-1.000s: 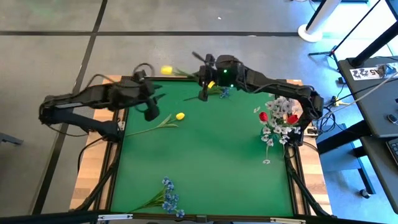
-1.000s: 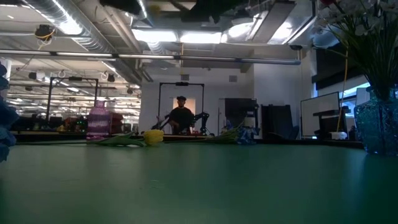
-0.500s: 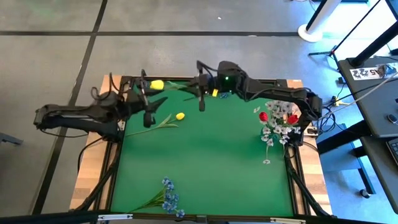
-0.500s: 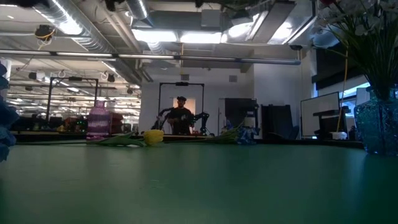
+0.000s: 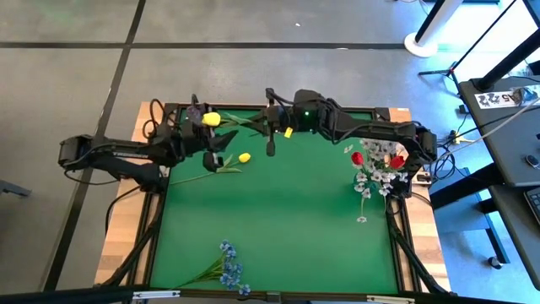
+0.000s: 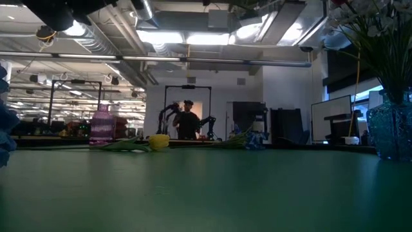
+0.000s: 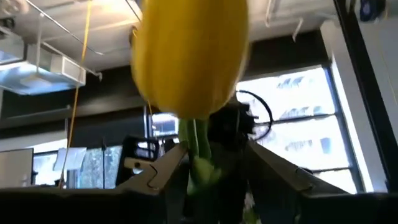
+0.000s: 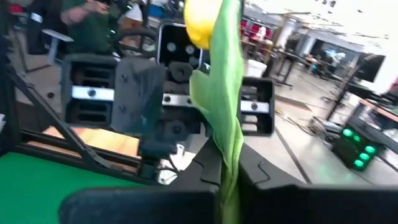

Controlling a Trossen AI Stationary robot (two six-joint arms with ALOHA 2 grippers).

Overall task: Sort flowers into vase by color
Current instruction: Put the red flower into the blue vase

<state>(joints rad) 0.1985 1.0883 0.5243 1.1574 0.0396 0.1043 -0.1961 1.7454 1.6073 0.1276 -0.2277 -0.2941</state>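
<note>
Your right gripper (image 5: 268, 127) is clamped on a yellow tulip's (image 5: 211, 119) stem above the table's (image 5: 278, 219) far edge. Your left gripper (image 5: 221, 140), apparently spread, flanks the bud. Another tulip (image 5: 244, 157) lies beneath; the vase (image 5: 377, 169) stands well right.

text: none legible | labels: none | brands: none | numbers: none | signs: none
</note>
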